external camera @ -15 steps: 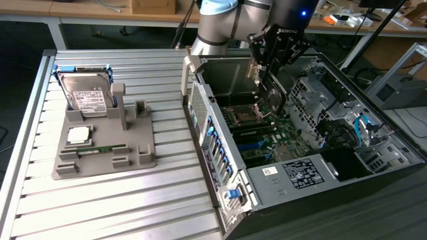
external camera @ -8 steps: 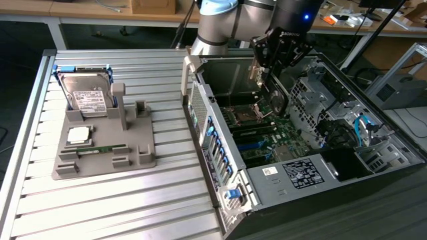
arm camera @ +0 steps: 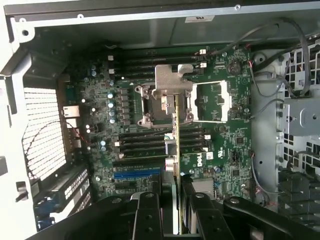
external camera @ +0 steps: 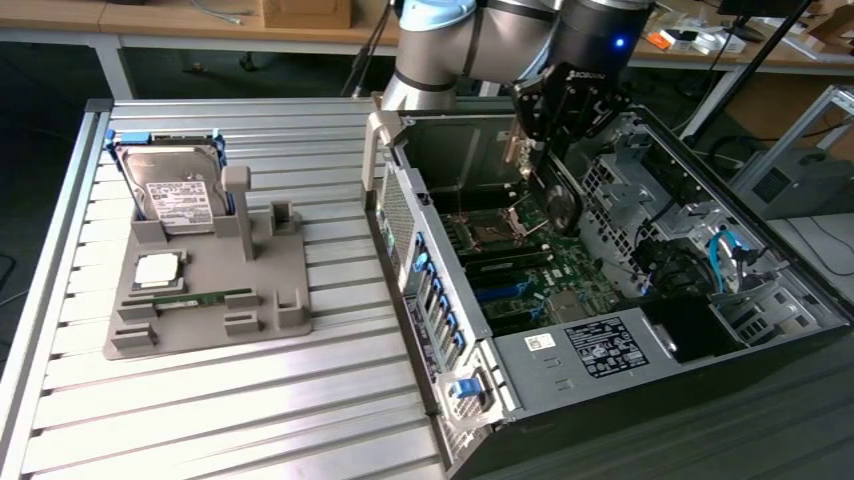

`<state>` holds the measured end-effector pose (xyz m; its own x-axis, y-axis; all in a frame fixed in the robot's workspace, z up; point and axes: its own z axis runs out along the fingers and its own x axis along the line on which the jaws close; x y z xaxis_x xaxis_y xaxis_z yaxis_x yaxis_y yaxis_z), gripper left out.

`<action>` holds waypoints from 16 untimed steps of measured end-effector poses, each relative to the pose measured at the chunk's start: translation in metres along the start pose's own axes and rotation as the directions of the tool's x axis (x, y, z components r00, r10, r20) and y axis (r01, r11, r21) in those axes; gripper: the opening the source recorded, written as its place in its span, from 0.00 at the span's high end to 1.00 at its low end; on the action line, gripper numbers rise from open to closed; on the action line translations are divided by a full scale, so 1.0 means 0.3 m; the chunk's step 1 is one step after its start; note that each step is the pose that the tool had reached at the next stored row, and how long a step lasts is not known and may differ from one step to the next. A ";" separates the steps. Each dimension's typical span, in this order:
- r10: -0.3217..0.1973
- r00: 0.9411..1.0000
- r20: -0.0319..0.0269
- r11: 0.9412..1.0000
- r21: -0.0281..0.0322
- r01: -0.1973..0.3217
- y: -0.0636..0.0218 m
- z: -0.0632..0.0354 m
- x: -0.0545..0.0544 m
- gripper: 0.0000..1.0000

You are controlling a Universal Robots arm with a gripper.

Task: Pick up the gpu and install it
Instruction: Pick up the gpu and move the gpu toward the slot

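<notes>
Wrist view: gripper clamps the gpu edge-on, above the motherboard.

case open above, cables perhaps crowding edge

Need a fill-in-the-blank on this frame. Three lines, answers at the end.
1. The gripper is shut on the ____, holding it over the open computer case.
2. Directly beneath the held card lies the green ____.
3. The hard drive sits in the gray holder on the exterior view's ____ side.

Answers: gpu; motherboard; left.
</notes>
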<state>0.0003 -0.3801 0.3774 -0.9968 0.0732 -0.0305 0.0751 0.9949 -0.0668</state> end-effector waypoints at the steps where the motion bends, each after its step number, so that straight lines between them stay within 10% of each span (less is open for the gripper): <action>1: 0.000 1.000 0.000 1.000 0.000 0.000 0.000 0.003 -0.005 0.73; 16: 0.000 1.000 0.000 1.000 0.003 0.000 0.014 0.056 -0.134 0.73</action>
<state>0.0410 -0.3802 0.3616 -0.9969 0.0731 -0.0306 0.0751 0.9948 -0.0693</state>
